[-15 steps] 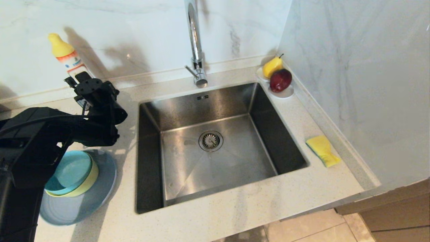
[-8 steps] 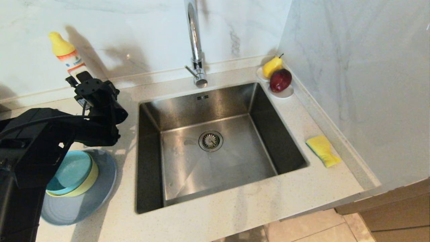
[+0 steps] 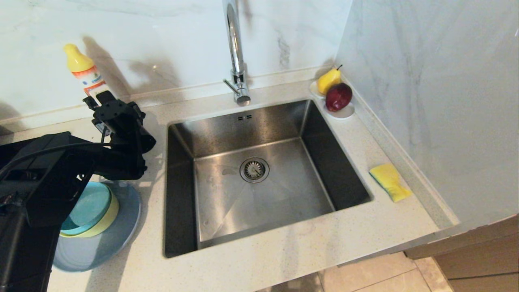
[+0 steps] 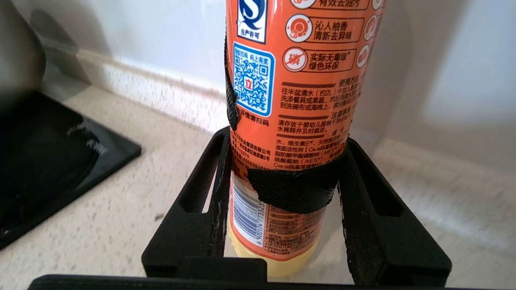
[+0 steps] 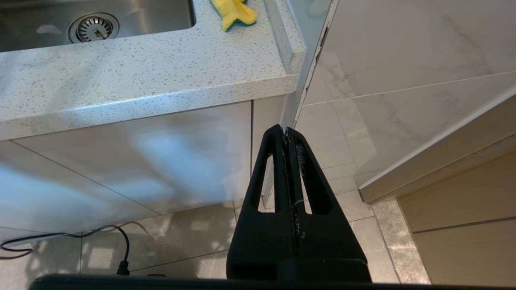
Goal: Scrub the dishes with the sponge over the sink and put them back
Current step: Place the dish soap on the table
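Left gripper (image 4: 284,181) around detergent bottle (image 4: 290,100)

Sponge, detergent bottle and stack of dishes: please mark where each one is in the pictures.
sponge (image 3: 389,181): head view, middle of its yellow top face.
detergent bottle (image 4: 300,100): left wrist view, on the orange label.
stack of dishes (image 3: 87,206): head view, inside of the teal bowl on top.
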Robot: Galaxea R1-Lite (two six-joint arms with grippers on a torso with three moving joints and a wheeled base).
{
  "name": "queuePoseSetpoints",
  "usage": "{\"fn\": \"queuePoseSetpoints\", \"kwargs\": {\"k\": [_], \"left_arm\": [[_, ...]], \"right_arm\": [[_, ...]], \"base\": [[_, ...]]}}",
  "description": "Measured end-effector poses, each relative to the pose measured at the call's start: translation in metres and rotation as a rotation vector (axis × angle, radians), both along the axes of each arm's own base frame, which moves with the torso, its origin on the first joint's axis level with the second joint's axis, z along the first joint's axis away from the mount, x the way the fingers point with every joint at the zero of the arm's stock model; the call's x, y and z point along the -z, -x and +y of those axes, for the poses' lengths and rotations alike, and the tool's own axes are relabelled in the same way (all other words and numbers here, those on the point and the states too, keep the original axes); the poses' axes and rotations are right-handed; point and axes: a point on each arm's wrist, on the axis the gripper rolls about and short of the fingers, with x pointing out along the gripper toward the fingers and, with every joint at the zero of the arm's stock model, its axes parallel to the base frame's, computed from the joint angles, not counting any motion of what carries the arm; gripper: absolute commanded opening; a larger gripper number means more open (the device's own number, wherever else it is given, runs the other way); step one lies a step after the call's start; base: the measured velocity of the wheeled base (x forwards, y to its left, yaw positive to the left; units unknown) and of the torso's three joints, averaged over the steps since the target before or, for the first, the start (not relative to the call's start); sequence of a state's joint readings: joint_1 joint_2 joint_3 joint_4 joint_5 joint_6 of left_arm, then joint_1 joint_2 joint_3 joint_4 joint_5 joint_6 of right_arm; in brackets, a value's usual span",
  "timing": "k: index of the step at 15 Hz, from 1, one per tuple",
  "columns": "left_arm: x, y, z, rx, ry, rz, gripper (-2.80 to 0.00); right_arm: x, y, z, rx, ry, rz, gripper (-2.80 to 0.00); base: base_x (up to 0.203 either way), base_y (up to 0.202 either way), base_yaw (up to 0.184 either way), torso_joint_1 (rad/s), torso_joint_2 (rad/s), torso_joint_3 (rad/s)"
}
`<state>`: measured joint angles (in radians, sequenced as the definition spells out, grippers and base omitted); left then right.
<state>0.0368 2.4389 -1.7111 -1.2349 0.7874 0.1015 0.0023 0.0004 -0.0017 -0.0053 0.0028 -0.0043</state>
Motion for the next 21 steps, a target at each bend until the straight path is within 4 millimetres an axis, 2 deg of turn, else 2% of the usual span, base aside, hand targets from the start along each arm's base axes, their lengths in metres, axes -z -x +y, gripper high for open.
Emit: {"fn": "queuePoseSetpoints", "kwargs": {"k": [6,7,12,16,18,21], "left_arm": [[0.002,0.003,0.000,-0.002,-0.001,0.021,-2.80],[0.003,0.003,0.000,-0.002,0.000,0.026,0.00],[0.003,0.004,0.000,0.001,0.005,0.020,0.00],[-0.011,0.011,-0.001,-0.001,0.005,-0.023,0.00],[-0.023,0.019,-0.001,-0.011,0.010,-0.041,0.00],[-0.053,0.035,-0.002,-0.014,0.011,-0.074,0.00]], "right_arm": [[0.000,0.000,0.000,0.000,0.000,0.000,-2.80],[0.000,0.000,0.000,0.000,0.000,0.000,-2.80],[0.000,0.000,0.000,0.001,0.000,0.000,-2.80],[0.000,0.000,0.000,0.001,0.000,0.000,-2.80],[0.000,0.000,0.000,0.000,0.000,0.000,-2.80],[0.000,0.000,0.000,0.000,0.000,0.000,-2.80]], "base": [[0.000,0.000,0.000,0.000,0.00,0.000],[0.000,0.000,0.000,0.000,0.00,0.000],[0.000,0.000,0.000,0.000,0.00,0.000],[0.000,0.000,0.000,0.000,0.00,0.000],[0.000,0.000,0.000,0.000,0.00,0.000],[0.000,0.000,0.000,0.000,0.00,0.000]]}}
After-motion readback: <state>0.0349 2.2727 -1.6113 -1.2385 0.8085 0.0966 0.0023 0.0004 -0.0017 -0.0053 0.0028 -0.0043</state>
